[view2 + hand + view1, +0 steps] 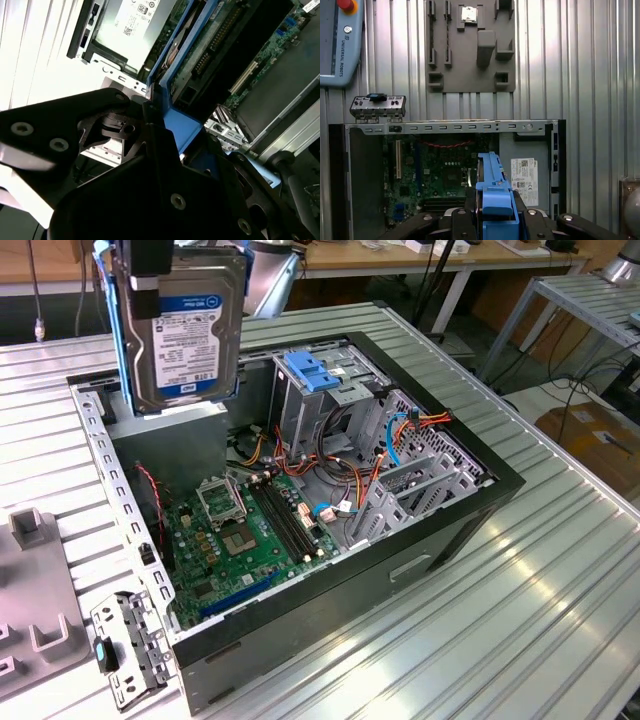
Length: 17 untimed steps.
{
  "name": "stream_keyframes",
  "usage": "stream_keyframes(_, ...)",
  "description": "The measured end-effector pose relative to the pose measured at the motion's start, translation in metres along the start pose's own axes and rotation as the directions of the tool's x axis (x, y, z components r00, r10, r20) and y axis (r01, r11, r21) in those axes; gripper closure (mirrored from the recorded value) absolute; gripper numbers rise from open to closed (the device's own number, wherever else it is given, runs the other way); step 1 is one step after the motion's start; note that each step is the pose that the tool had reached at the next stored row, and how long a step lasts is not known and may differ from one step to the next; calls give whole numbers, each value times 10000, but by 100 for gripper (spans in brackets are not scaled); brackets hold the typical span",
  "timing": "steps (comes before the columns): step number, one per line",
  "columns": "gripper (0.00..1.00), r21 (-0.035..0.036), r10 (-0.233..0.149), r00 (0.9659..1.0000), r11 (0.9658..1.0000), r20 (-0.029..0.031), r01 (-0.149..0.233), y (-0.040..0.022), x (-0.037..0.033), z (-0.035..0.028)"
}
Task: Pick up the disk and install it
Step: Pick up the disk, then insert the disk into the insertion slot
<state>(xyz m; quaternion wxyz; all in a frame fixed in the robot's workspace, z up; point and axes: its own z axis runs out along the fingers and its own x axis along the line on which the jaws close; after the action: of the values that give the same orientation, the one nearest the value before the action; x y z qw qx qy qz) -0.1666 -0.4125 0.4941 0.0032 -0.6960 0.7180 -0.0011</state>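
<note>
Gripper (pixel 150 285) clamped onto the top end of the disk (pixel 190 340), fingers (pixel 470 220) closed across its thickness. Disk hangs upright, label facing the exterior view, clear of everything, over the far corner of the open computer case (pixel 500 485) on the exterior view's left. Below it: power supply (pixel 524 181), then the green motherboard (pixel 250 530). Drive cage with blue handle (pixel 315 370) stands to the exterior view's right of the disk, apart from it. Loose metal bracket (pixel 125 650) on the ribbed table (pixel 520 620) beside the case.

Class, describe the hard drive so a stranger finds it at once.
Find the open black computer case. Held in the air above it, at the exterior view's left, is a flat metal hard drive, set apart by its white-and-blue label.
</note>
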Motion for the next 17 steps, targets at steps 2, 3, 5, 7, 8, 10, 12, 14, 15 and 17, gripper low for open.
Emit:
stream_keyframes(2,63,0,0,10000,10000,0,0,-63,9,4)
stream_keyframes(3,63,0,-1,10000,10000,-1,1,-87,13,5)
stream_keyframes(5,63,0,0,10000,10000,0,0,-136,19,8)
stream_keyframes(7,63,0,-1,10000,10000,-1,1,-176,23,11)
stream_keyframes(8,63,0,-1,10000,10000,-2,1,-191,24,12)
stream_keyframes(10,63,0,0,10000,10000,-1,0,-192,24,12)
stream_keyframes(12,63,-1,0,10000,10000,-1,0,-218,23,12)
stream_keyframes(14,63,0,0,10000,10000,-1,0,-219,23,12)
stream_keyframes(15,63,0,0,10000,10000,-2,0,-219,23,12)
stream_keyframes(17,63,0,0,10000,10000,-1,0,-220,23,12)
